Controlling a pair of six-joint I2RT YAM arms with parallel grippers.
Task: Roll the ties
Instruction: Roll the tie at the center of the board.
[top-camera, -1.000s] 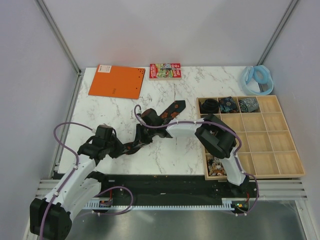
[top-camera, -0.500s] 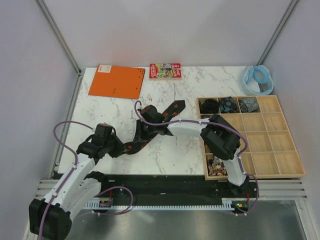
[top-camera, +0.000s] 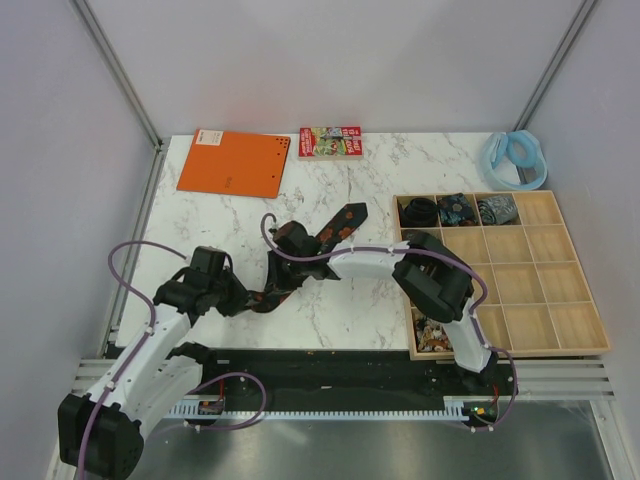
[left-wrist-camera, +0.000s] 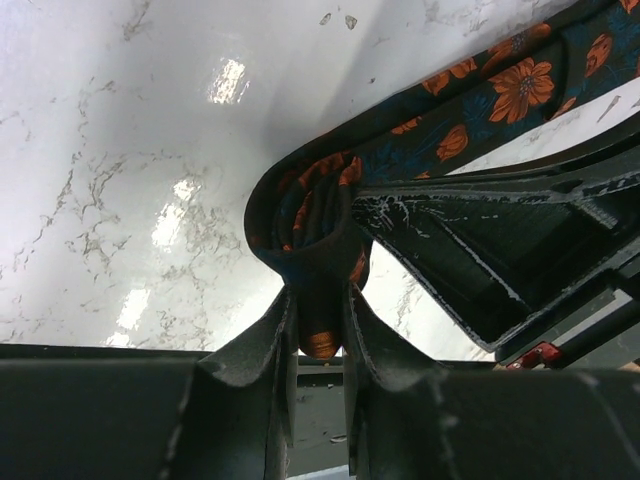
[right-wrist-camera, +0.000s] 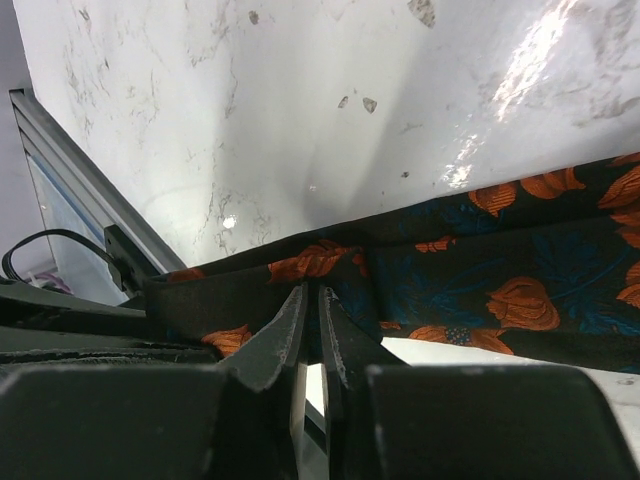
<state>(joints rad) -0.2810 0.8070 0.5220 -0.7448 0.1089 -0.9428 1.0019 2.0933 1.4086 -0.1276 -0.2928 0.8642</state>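
Left claw (left-wrist-camera: 318, 305) clamped on the coiled end of the flowered tie (left-wrist-camera: 500, 90), low on the worktop (top-camera: 200, 230) near its front edge. Tie runs diagonally up-right, pointed tip flat on marble. Right claw (right-wrist-camera: 309, 305) pinched on the tie's edge, just beside the coil. Far right: wooden tray (top-camera: 520, 350), three coiled ties (top-camera: 457, 208) in its back row.

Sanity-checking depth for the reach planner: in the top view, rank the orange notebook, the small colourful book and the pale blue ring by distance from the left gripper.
From the left gripper, its jaws shut on the flowered tie:
1. The orange notebook, far left of the table, straight beyond the gripper.
2. The colourful book, far edge, near the middle.
3. The pale blue ring, far right corner.
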